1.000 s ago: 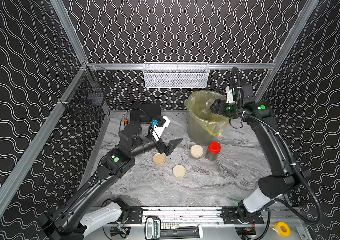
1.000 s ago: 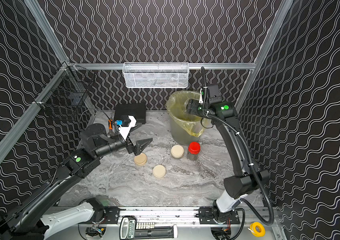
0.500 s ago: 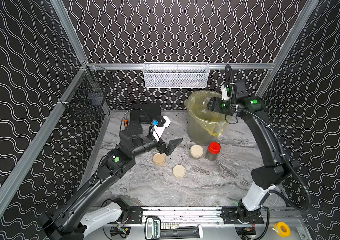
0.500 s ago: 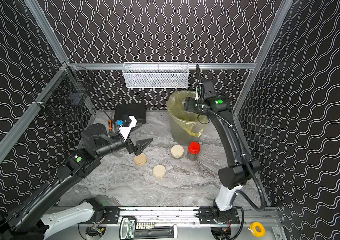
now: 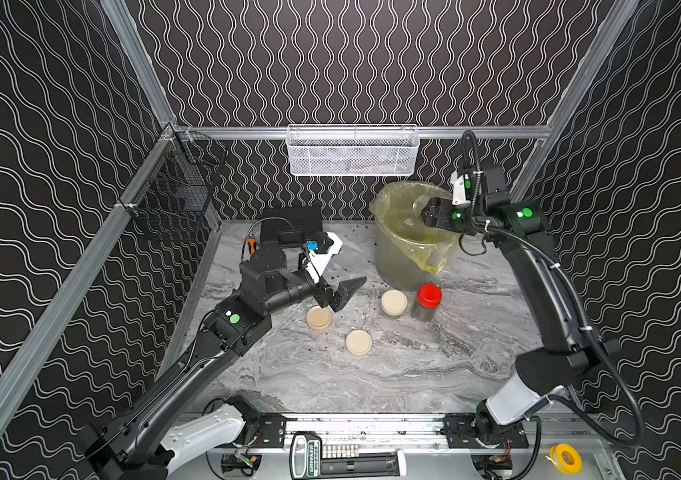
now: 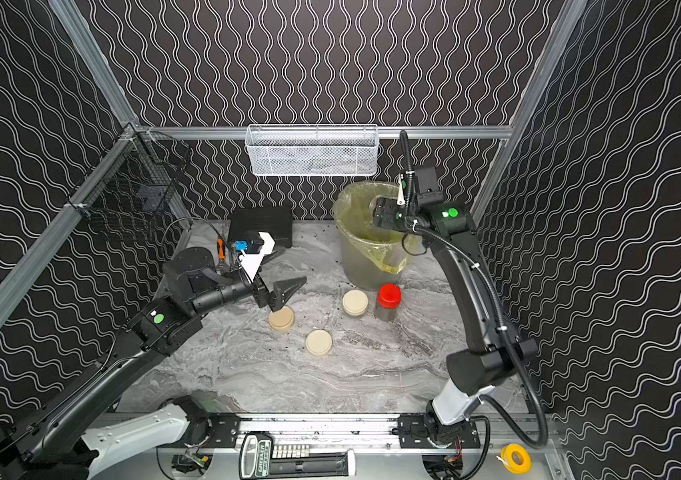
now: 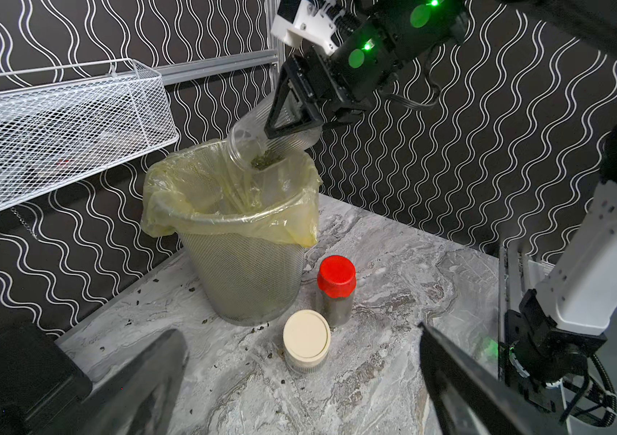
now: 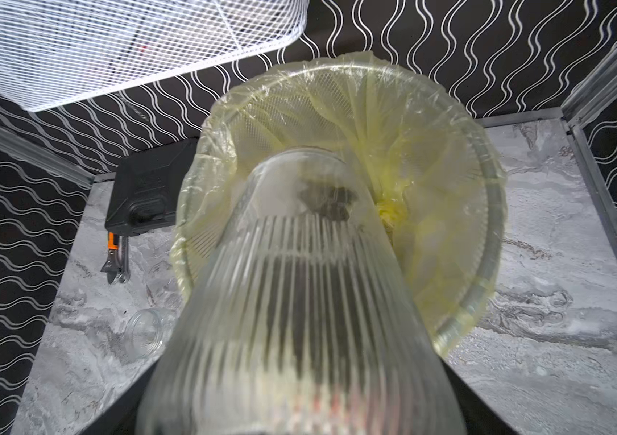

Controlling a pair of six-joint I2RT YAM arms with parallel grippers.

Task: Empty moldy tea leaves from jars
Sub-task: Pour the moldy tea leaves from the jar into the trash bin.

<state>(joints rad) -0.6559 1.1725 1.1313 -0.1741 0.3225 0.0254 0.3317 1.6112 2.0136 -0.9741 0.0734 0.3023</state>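
One jar (image 7: 258, 132) hangs tilted, mouth down, over the bin (image 7: 243, 278) lined with a yellow bag (image 7: 171, 211), which stands by the back edge of the table (image 5: 413, 374), toward its right corner. A clump of tea leaves (image 7: 265, 161) sits at the jar's neck, just above the bag's rim. The mouth seems nearer the bin's centre than the rim, but I judge that leaves falling in a lump could scatter outside. Dark specks (image 7: 258, 330) already lie on the table at the bin's foot. A hard shake could also let the ribbed glass slide in the grip. The right hand (image 7: 293, 130) is clamped on the jar's body. The left hand (image 5: 349, 294), jaws wide apart and holding nothing, hovers over the table's middle near a cream lid (image 5: 319, 319). A red-lidded jar (image 7: 337, 290) and a cream-lidded jar (image 7: 306, 344) wait closed beside the bin.
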